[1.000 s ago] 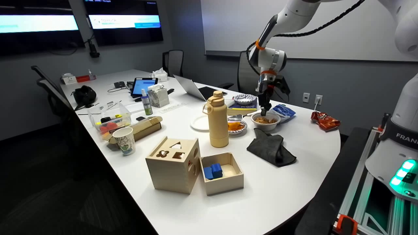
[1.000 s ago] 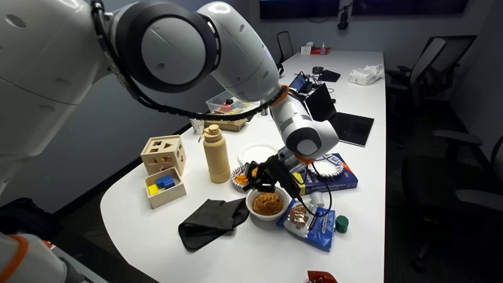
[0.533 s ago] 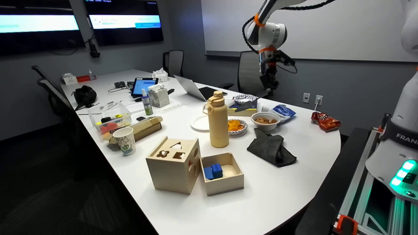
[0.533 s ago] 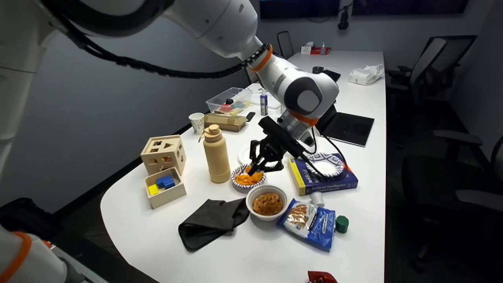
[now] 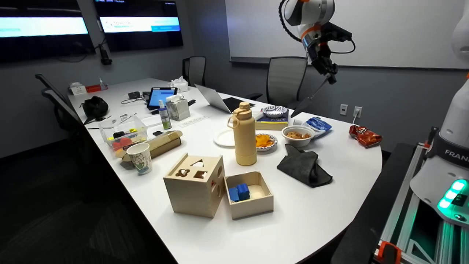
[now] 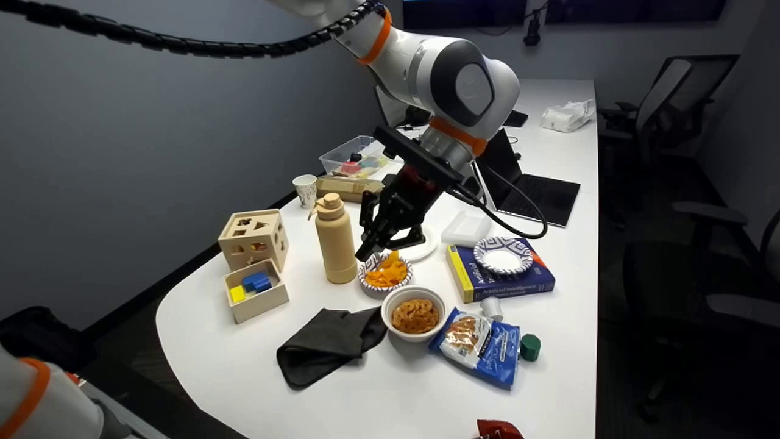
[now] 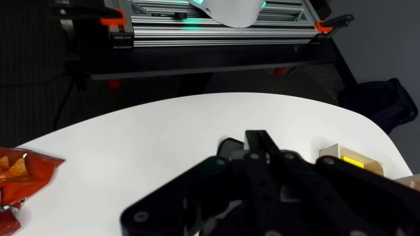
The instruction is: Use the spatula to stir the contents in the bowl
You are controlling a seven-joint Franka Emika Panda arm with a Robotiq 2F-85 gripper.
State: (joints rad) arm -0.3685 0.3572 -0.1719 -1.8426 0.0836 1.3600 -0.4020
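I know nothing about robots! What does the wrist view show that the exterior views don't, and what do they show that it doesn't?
Only the wrist view: orange chip-like shapes on the face of the red bag.

Only the exterior views, both of them: the bowl with its brown contents, the tan bottle and the laptop. Whether the wrist view catches any of the spatula, I can't tell.

Shared: the gripper, the white table, the red bag and the small wooden tray.
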